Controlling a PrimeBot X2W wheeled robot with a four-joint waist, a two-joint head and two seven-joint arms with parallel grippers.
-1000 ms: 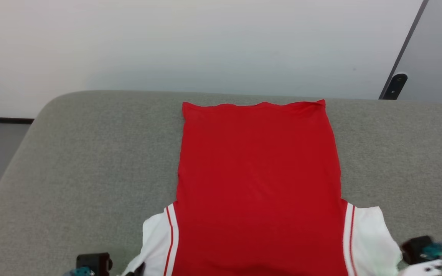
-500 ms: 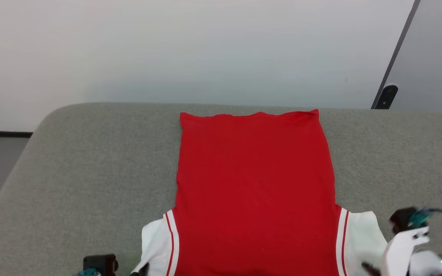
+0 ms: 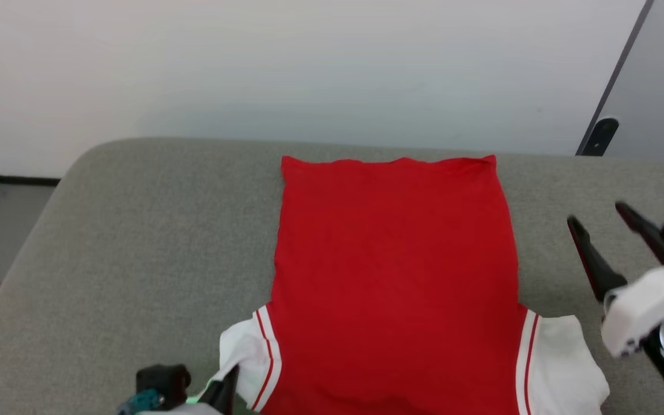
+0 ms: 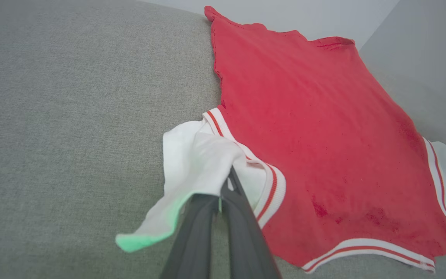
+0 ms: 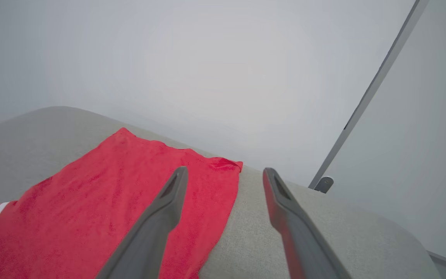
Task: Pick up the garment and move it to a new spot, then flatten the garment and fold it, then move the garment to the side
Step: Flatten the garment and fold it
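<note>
Garment: red shirt, white striped sleeves, spread flat on grey upholstered cushion; near end cut off by head view's lower edge.
Left gripper: fingers together, clamped on bunched left white sleeve.
Right gripper: fingers apart, empty, right of garment, clear of it; wrist partly cut off.

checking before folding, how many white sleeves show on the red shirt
2. One sleeve at the garment's left side, pinched by the shut left gripper; the other sleeve lying at its right side, ungripped.
</note>
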